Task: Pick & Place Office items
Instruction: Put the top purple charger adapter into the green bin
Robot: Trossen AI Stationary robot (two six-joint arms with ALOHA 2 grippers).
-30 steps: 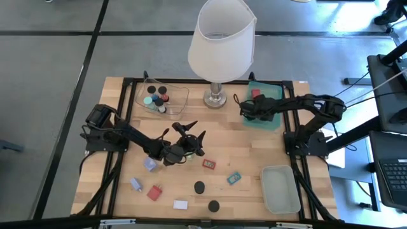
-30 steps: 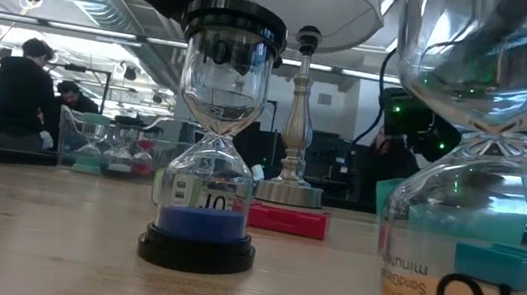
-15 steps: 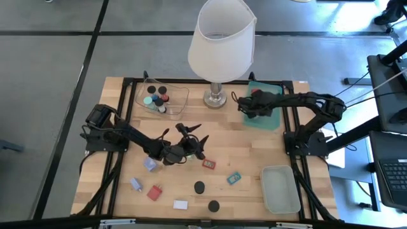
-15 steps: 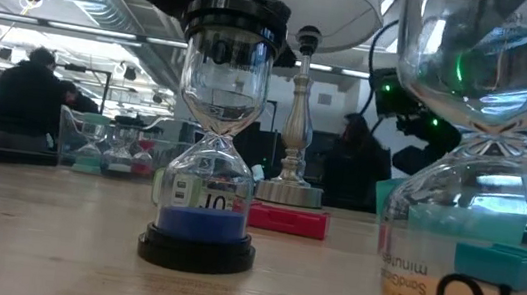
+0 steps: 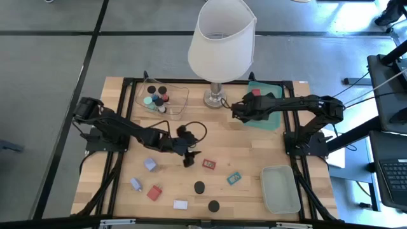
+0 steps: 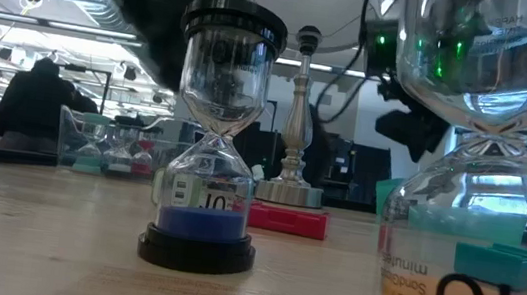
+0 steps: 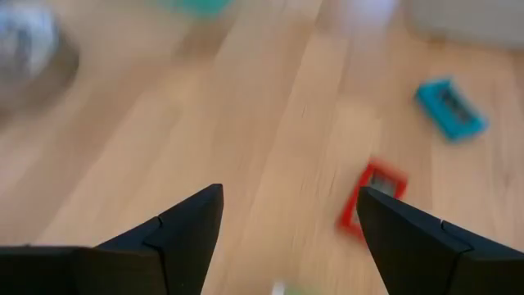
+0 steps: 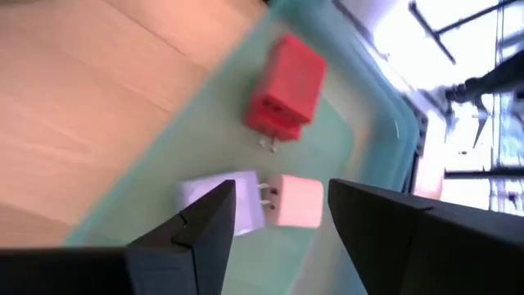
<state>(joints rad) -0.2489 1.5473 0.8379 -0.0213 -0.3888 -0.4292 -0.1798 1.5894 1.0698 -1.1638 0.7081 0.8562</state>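
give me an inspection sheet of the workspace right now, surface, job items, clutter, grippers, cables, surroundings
Surface: wooden table, bare in the middle.
Job's things: red tag, teal tag, two black-ended hourglasses loose at front; red block, pink and white blocks in teal tray; small hourglasses in clear tray.
Clutter: lamp; empty grey-white tray.
Grippers: left gripper open, empty, near the red tag; right gripper open, empty, at teal tray's edge.
Cables: black loop by left wrist.
Surroundings: person behind the table.

A white-shaded lamp (image 5: pixel 221 44) stands at twelve o'clock on the wooden table (image 5: pixel 254 159), a clear tray (image 5: pixel 178 95) at eleven, a green tray at two (image 5: pixel 275 121), a grey-white tray at five (image 5: pixel 280 189).
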